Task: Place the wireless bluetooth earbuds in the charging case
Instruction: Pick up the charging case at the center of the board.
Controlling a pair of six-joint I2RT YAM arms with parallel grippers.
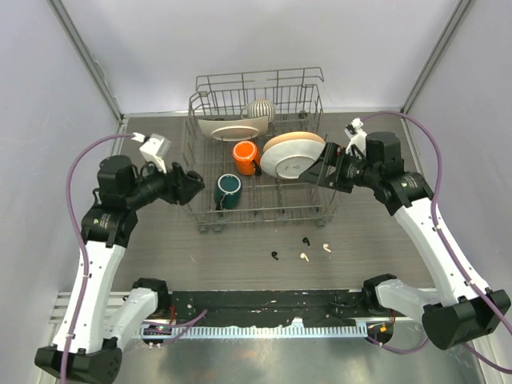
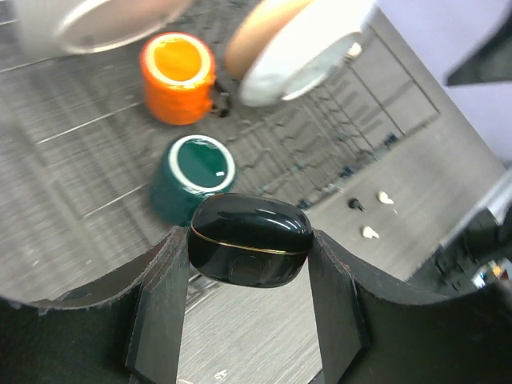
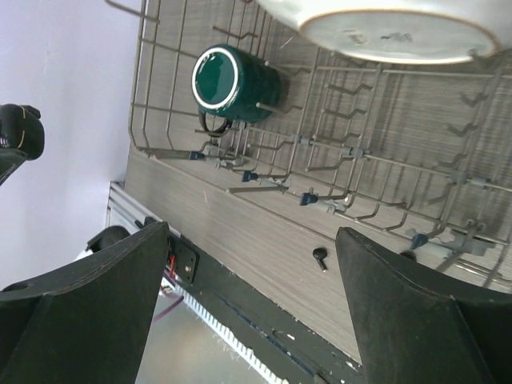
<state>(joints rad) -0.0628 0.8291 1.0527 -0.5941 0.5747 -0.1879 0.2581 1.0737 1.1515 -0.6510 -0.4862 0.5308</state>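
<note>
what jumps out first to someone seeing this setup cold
The wire dish rack in the middle of the table, with an orange mug, a green mug and tilted plates inside. Then the left gripper, at the rack's left side, clamped on a glossy black charging case. Four tiny earbuds, two black and two cream-white, lie loose on the table in front of the rack.

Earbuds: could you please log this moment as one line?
left gripper: holds charging case | right gripper: open | earbuds: on table

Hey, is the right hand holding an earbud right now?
No, the right hand is open with nothing in it, and a black earbud lies on the table.
</note>
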